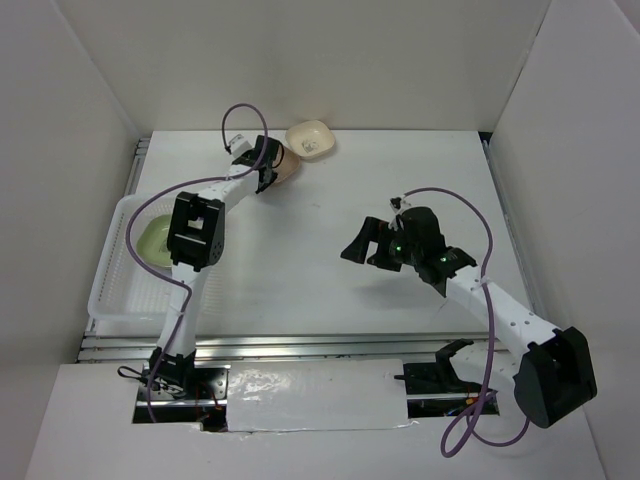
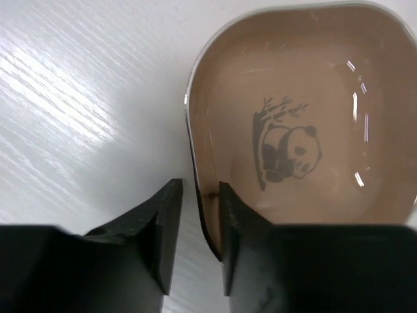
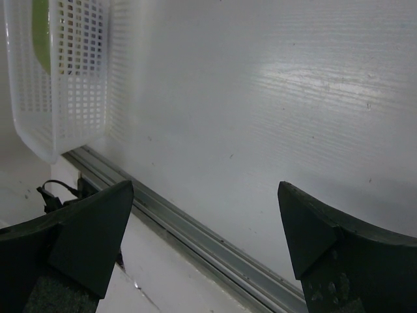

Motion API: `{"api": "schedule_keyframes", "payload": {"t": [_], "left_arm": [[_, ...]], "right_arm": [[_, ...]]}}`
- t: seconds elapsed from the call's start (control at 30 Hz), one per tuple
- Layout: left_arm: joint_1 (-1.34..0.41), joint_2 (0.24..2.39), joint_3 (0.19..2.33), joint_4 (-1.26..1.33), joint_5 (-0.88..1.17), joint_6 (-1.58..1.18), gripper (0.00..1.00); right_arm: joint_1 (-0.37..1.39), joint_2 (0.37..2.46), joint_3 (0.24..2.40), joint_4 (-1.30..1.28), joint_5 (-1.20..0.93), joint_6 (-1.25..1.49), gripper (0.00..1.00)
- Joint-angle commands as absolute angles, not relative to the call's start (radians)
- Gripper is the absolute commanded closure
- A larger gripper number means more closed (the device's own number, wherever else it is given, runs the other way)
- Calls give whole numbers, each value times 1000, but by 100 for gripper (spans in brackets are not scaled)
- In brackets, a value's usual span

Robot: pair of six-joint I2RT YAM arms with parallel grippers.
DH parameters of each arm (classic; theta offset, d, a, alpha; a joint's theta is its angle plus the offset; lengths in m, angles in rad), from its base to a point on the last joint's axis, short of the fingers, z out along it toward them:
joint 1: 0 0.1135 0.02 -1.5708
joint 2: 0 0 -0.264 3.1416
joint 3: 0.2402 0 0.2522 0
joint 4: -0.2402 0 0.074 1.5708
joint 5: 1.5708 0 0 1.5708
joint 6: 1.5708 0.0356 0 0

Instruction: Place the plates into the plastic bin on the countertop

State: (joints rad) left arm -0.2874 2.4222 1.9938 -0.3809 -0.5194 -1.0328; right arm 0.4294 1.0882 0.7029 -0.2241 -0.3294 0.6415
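A brown plate [image 1: 284, 166] with a panda print [image 2: 287, 147] lies at the far middle-left of the countertop [image 1: 330, 220]. My left gripper [image 1: 262, 162] straddles its near rim [image 2: 199, 186]: one finger inside the plate, one outside, with a sliver of table still showing between the outer finger and the rim. A cream plate [image 1: 311, 139] lies just beyond it by the back wall. The plastic bin [image 1: 112, 285] stands at the left edge and holds a green plate [image 1: 158, 238]. My right gripper [image 1: 360, 243] hovers wide open and empty over mid-table [image 3: 205, 192].
White walls close in the table on the left, back and right. A metal rail [image 1: 330, 345] runs along the near edge and also shows in the right wrist view [image 3: 195, 231]. The bin's mesh side [image 3: 62, 72] is at that view's upper left.
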Motion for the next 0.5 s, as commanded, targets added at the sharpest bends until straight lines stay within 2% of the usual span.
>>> {"api": "schedule_keyframes", "payload": {"t": [0.0, 0.03, 0.07, 0.13, 0.17, 0.37, 0.47], "left_arm": [[-275, 2422, 2005, -415, -519, -1054, 63], [-272, 2430, 2014, -425, -514, -1057, 71], [-268, 2430, 2019, -442, -515, -1068, 86], [-265, 2410, 2003, -437, -518, -1075, 98], [-264, 2396, 1984, -437, -526, -1089, 100], [-238, 2177, 1954, -423, -534, -1020, 100], [-212, 1987, 1970, -466, -502, -962, 100]], "right_arm": [[430, 1081, 686, -156, -356, 629, 0], [428, 1080, 686, -155, -356, 629, 0], [425, 1080, 684, -158, -353, 624, 0], [422, 1080, 684, -160, -348, 623, 0], [419, 1080, 680, -158, -351, 618, 0], [419, 1103, 681, -140, -373, 627, 0], [428, 1111, 686, -130, -373, 630, 0]]}}
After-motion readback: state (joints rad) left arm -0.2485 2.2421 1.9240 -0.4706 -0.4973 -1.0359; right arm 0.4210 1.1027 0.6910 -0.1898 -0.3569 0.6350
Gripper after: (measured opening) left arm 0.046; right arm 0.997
